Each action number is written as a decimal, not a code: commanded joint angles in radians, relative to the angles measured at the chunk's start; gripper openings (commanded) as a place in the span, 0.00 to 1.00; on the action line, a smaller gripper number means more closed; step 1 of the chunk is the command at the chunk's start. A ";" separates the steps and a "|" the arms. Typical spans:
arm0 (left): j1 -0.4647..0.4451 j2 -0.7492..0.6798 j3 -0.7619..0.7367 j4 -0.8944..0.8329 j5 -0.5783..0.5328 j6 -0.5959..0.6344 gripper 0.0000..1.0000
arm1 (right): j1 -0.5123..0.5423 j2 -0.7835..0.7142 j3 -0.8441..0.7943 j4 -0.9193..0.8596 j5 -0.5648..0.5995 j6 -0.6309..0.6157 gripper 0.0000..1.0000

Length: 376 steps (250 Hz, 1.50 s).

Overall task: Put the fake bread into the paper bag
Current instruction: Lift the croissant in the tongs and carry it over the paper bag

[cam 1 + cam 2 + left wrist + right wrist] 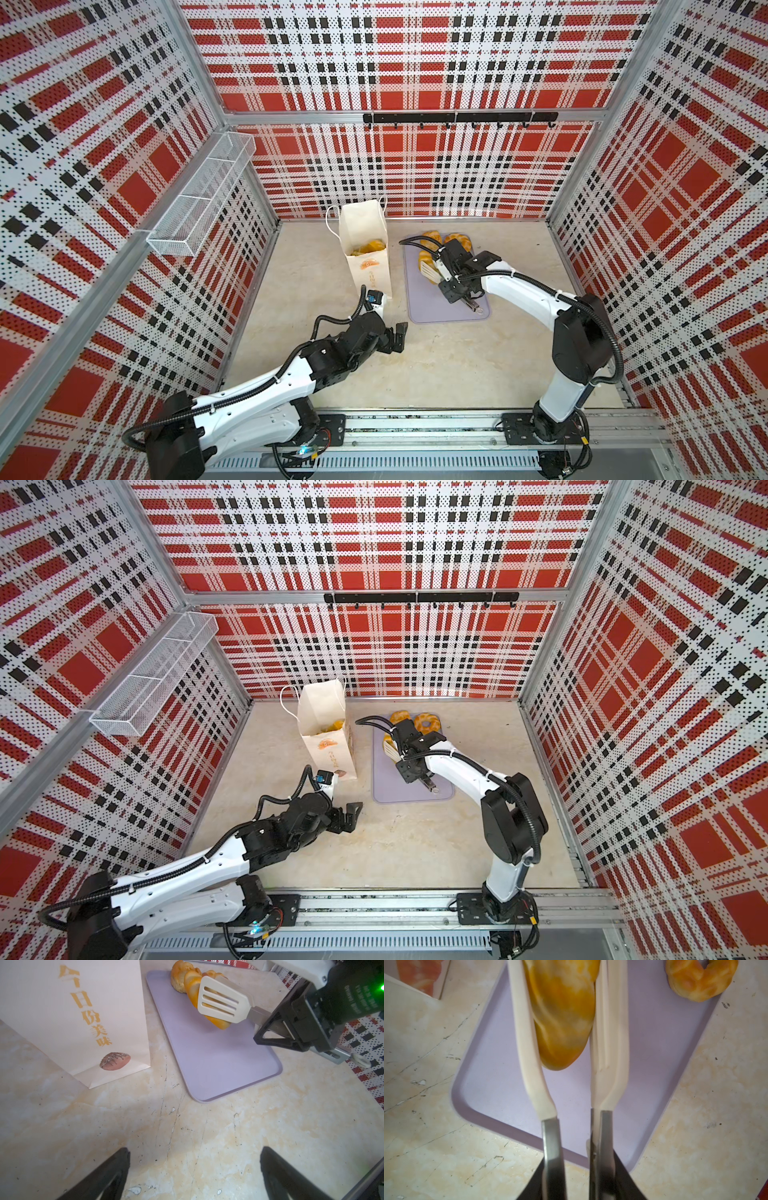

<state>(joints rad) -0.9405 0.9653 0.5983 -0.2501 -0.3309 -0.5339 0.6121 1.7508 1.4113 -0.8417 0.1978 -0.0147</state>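
- Two risks stand out. The glossy roll [562,1012] is pinched only by its sides between the smooth blades of the tongs [222,999], so a quick swing could let it slide out. The paper bag [368,266] stands unsupported, so a knock on its rim could tip it.
- Right gripper [578,1180] is clamped on the tongs' metal arms. Left gripper [194,1153] hangs wide apart and empty over the table [187,1126] near the bag's foot (no help to the bag there).
- The roll hangs over the lilac tray [218,1059], beside the bag. Its long axis runs along the blades, rounded end toward the gripper, far end hidden.
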 commanded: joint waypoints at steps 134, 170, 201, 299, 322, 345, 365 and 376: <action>-0.004 -0.042 0.114 -0.055 -0.046 0.090 0.99 | 0.018 -0.192 0.030 0.017 -0.061 0.013 0.40; -0.003 -0.049 0.133 -0.062 -0.052 0.109 0.99 | 0.028 -0.207 0.052 0.006 -0.064 0.013 0.40; 0.000 -0.061 0.146 -0.069 -0.062 0.123 0.99 | 0.042 -0.218 0.074 0.000 -0.060 0.013 0.40; 0.029 -0.111 0.190 -0.116 -0.090 0.168 1.00 | 0.070 -0.244 0.154 -0.003 -0.047 0.010 0.40; 0.042 -0.125 0.207 -0.133 -0.087 0.179 0.99 | 0.078 -0.242 0.180 -0.008 -0.046 0.006 0.40; 0.059 -0.136 0.223 -0.143 -0.072 0.192 0.99 | 0.081 -0.239 0.212 -0.005 -0.043 0.001 0.40; 0.073 -0.142 0.235 -0.144 -0.059 0.204 0.99 | 0.084 -0.231 0.243 0.000 -0.044 -0.002 0.40; 0.081 -0.146 0.242 -0.147 -0.053 0.209 0.99 | 0.088 -0.228 0.262 0.001 -0.046 -0.005 0.40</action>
<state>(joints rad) -0.8818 0.8368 0.8013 -0.3775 -0.3950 -0.3531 0.6891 1.5467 1.6005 -0.8909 0.1440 -0.0086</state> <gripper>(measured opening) 0.995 0.398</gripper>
